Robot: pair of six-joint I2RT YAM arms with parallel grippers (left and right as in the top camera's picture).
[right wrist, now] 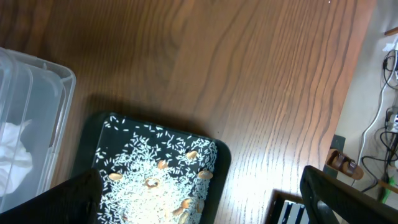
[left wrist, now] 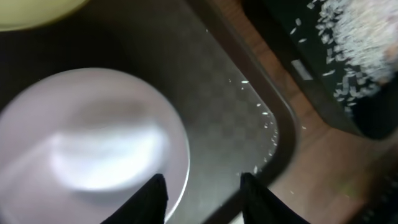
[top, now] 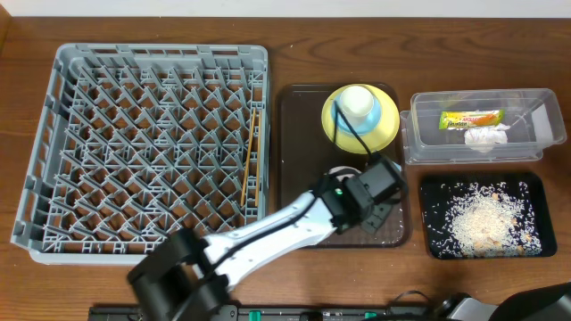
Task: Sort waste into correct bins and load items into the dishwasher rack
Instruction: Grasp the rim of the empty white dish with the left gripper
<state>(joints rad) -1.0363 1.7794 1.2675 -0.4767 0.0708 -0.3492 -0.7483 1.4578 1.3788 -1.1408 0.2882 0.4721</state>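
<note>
Over the table from above, the grey dishwasher rack [top: 152, 152] fills the 9 o'clock side, with the chopsticks [top: 251, 156] lying along its 3 o'clock edge. On the brown tray [top: 294, 178] at centre, the yellow plate [top: 388, 129] sits at 12 o'clock and carries the light blue bowl [top: 337, 116] with the pale cup [top: 359, 102] in it. My left gripper [top: 375, 201] hangs over the tray's 5 o'clock part, hiding most of the white bowl [top: 339, 171]. At 2 o'clock the clear tub [top: 535, 111] holds the snack wrapper [top: 471, 118] and the tissue [top: 486, 136]. Below it, the black tray [top: 437, 192] holds the rice scraps [top: 482, 218].

From my left wrist, my fingers [left wrist: 153, 199] stand apart astride the bowl's 3 o'clock rim, one over the bowl and one outside it, not pinching. A few grains lie towards the tray's corner.

From my right wrist, my right gripper [right wrist: 205, 205] is spread wide and empty, above the black tray and its rice, with the tub at 9 o'clock.
</note>
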